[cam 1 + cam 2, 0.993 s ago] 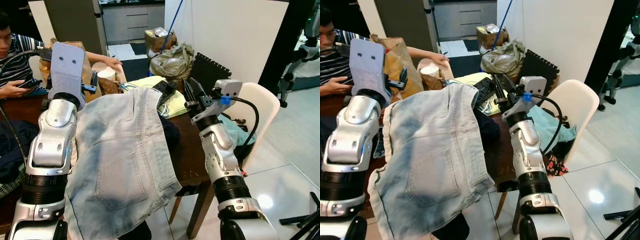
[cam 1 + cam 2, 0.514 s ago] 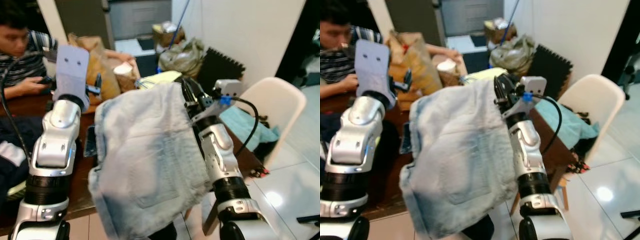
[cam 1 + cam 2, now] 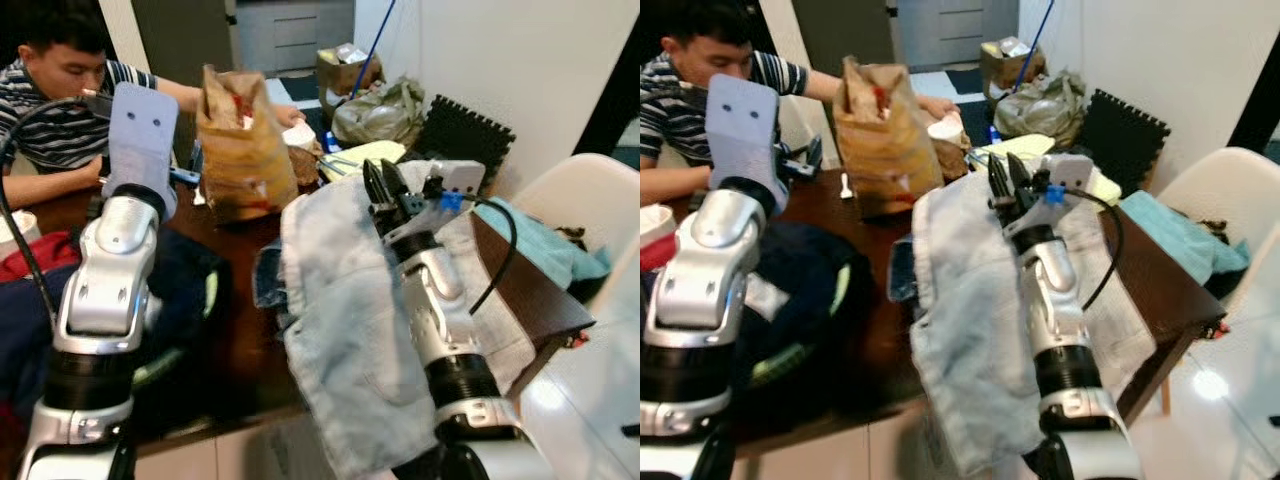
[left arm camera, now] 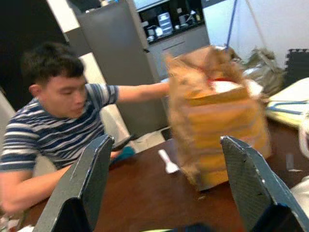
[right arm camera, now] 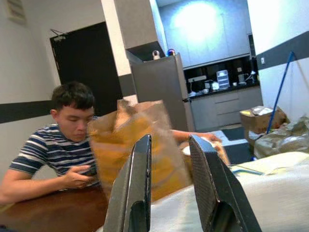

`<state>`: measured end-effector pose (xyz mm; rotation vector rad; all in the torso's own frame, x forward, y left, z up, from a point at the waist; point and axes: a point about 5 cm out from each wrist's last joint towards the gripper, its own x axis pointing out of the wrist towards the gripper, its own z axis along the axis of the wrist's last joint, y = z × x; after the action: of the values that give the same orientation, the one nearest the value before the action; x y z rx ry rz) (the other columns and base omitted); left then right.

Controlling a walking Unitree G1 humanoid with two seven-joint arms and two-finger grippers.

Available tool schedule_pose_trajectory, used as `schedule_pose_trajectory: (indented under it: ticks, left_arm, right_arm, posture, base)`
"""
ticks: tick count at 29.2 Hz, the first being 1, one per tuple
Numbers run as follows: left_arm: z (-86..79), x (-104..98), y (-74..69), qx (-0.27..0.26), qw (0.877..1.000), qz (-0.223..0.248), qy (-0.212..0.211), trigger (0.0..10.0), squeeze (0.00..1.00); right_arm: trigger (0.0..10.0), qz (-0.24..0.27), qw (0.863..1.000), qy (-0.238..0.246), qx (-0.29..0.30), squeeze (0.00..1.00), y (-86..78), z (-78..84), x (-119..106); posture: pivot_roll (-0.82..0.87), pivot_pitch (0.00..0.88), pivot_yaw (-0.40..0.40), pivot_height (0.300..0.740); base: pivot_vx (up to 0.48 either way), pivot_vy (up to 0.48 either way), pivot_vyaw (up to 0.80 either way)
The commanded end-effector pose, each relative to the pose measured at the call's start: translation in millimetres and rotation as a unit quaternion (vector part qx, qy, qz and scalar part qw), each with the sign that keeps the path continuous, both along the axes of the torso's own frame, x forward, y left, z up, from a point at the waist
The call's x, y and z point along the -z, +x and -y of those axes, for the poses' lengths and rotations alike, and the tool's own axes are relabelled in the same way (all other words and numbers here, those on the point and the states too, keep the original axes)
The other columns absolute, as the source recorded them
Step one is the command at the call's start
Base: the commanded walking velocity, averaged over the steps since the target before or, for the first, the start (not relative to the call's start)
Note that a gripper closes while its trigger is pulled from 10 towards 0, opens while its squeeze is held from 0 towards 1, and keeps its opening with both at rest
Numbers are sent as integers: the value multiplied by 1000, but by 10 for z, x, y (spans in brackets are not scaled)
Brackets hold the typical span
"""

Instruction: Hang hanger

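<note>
- The right pincer [image 3: 381, 187] is raised over the dark wooden counter [image 3: 520, 290], its two long black fingers [image 5: 137, 193] standing a narrow gap apart with nothing between their tips.
- Pale blue denim jeans [image 3: 340, 300] lie on the counter beneath that forearm and spill down past the counter's near edge. The cloth is soft, faded and heavy, with thick seams, so it looks liable to slide.
- I can make out no hanger; it may be hidden under the denim.
- To do this step well, I judge the arm should stay level and travel slowly so the denim beneath it stays in place.
- The left pincer [image 4: 164, 193] is held up to the other side, fingers spread wide and empty, free to steady the hem.
- Beyond both pincers stands a crumpled, stiff brown paper bag [image 3: 240, 150].
- Farther off, a person [image 3: 60, 110] in a striped shirt sits at the counter.
</note>
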<state>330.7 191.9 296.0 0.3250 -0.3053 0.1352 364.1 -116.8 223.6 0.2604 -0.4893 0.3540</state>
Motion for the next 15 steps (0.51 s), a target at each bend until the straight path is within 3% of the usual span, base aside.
schedule_pose_trajectory:
  ticks: [1,10,15]
  left_arm:
    - [-12,14,6,1,1000,-9,1,10000,0]
    - [-47,33,15,-5,1000,-15,0,10000,0]
    - [-87,52,8,-17,1000,-23,5,10000,0]
  right_arm:
    - [10000,-2,1000,3,-4,0,-9,-22,13]
    - [10000,-6,1000,3,-1,0,-16,7,33]
    - [10000,-6,1000,3,-1,0,-22,10,41]
  posture:
    - [52,0,26,740]
    - [55,0,28,740]
    - [55,0,28,740]
  base:
    - [0,-458,0]
    - [0,-461,0]
    - [0,-211,0]
